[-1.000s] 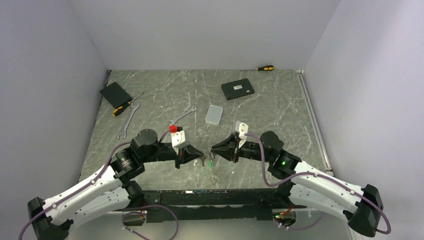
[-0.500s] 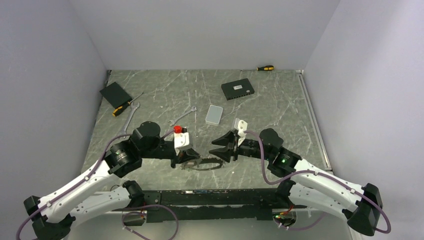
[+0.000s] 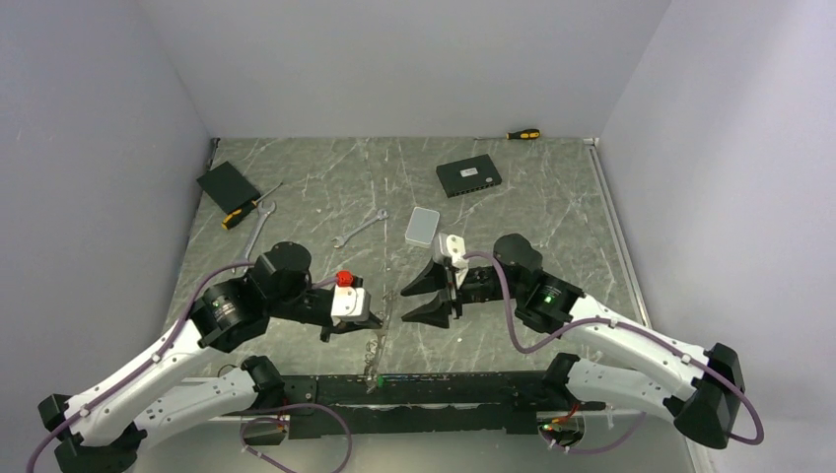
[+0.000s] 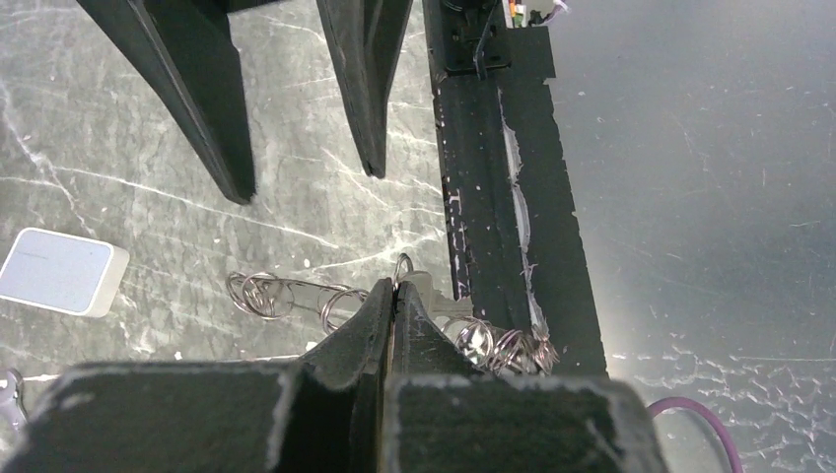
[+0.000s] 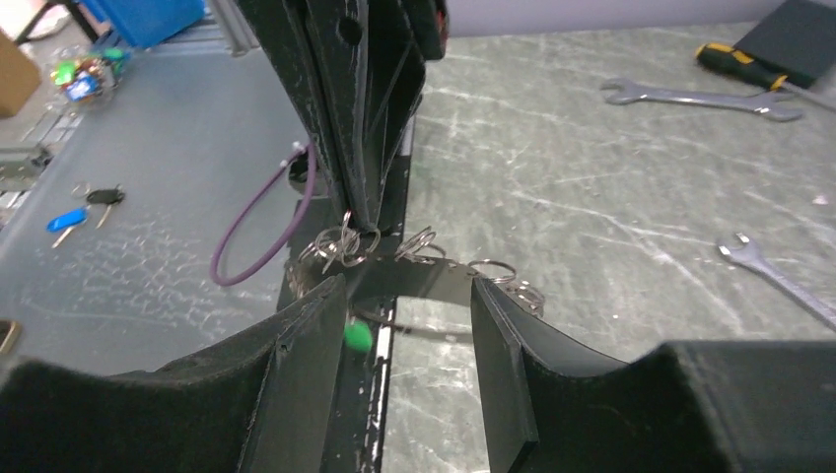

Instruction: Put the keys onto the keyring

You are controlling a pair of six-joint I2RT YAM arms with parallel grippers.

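My left gripper (image 3: 373, 321) is shut on the keyring (image 3: 374, 351), which hangs below it over the table's near edge with its small rings and a green tag (image 5: 358, 336). In the left wrist view the shut fingertips (image 4: 394, 292) pinch a small ring beside a silver key (image 4: 432, 290); more rings (image 4: 262, 294) trail left and right. My right gripper (image 3: 404, 304) is open and empty, just right of the left one. In the right wrist view its open jaws (image 5: 404, 330) frame the hanging rings (image 5: 345, 241) and the thin wire loop (image 5: 426, 333).
A white box (image 3: 422, 226), a black device (image 3: 468, 177), two wrenches (image 3: 359, 228) (image 3: 254, 236), two screwdrivers (image 3: 246, 209) (image 3: 522, 134) and a black pad (image 3: 228, 183) lie farther back. A black rail (image 3: 444, 379) runs along the near edge.
The right gripper has opened, let go of the keyring and drawn up and left. The left gripper has moved toward the near edge with the keyring now hanging from it.
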